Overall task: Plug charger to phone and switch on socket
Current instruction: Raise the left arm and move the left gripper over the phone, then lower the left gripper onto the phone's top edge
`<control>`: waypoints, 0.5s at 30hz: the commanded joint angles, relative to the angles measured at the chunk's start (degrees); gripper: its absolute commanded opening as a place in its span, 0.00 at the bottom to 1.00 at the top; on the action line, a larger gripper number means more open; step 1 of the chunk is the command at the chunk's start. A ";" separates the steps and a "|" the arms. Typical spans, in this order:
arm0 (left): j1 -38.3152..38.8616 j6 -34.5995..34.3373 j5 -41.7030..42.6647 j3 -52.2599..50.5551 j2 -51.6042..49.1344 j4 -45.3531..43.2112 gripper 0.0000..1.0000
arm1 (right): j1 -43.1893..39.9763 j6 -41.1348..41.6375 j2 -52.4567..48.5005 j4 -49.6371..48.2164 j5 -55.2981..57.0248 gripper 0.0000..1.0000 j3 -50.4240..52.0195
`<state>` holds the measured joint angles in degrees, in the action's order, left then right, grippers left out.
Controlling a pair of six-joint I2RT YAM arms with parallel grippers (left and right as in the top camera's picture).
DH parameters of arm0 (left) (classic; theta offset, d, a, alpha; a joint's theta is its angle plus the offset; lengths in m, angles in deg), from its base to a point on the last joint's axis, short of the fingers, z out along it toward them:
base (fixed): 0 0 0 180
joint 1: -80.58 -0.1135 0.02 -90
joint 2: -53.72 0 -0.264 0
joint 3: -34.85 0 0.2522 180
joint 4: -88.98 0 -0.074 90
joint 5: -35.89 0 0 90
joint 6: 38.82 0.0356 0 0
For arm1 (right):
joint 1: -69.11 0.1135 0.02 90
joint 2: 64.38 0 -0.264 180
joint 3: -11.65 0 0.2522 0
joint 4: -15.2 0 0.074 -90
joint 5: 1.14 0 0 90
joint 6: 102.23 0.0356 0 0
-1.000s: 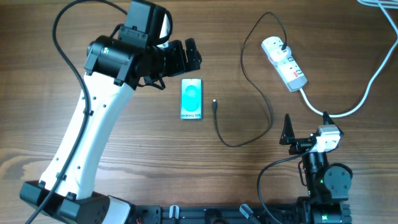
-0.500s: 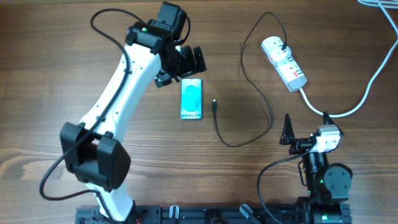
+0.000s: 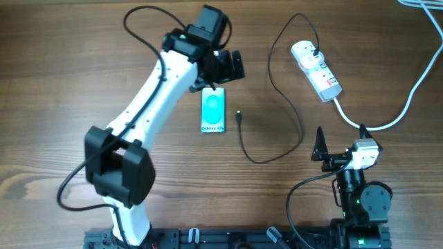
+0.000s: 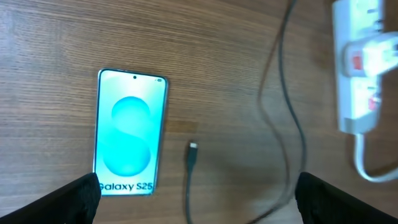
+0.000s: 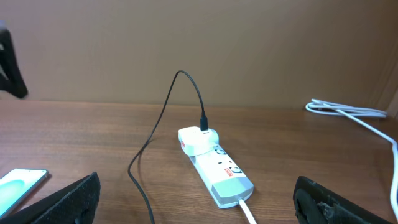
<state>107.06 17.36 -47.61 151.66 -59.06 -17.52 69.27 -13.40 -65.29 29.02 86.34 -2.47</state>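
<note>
The phone [image 3: 213, 111] lies flat mid-table, its teal screen lit; the left wrist view shows the phone [image 4: 130, 134] below and left of the jaws. The charger's black plug tip [image 3: 238, 116] lies loose just right of it, apart from it, and its cable [image 3: 277, 146] loops back to a white adapter in the socket [image 3: 316, 69]. My left gripper [image 3: 223, 73] hovers open above the phone's far end, nothing between its fingers [image 4: 81, 198]. My right gripper [image 3: 322, 146] stands open near the front right, facing the socket [image 5: 214, 165] from a distance.
A thick white lead [image 3: 387, 124] runs from the socket off the table's right and back edges. The black cable [image 5: 146, 155] crosses the wood between phone and socket. The right arm's base [image 3: 360, 200] sits at the front edge.
My left arm has come down and swung right, carrying its open gripper from left of the phone to above its far end. The right arm, phone and cable have not moved.
</note>
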 commanded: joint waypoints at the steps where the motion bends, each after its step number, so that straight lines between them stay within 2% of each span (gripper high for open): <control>1: 0.59 -3.32 -6.43 0.46 -2.62 -0.92 1.00 | -0.24 0.74 0.26 -0.13 0.11 1.00 0.07; 7: -0.26 -3.93 -10.10 0.35 -6.32 1.27 1.00 | -0.24 0.72 0.26 -0.13 0.11 1.00 0.07; 11: -0.15 2.14 -9.66 0.35 -8.61 3.80 1.00 | -0.24 0.74 0.26 -0.13 0.11 1.00 0.07; 15: 0.07 2.12 -9.35 0.07 -9.09 7.63 1.00 | -0.24 0.72 0.26 -0.15 0.11 1.00 0.07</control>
<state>107.10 17.73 -56.00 151.66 -67.75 -11.05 69.29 -13.40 -65.29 29.02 86.34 -2.47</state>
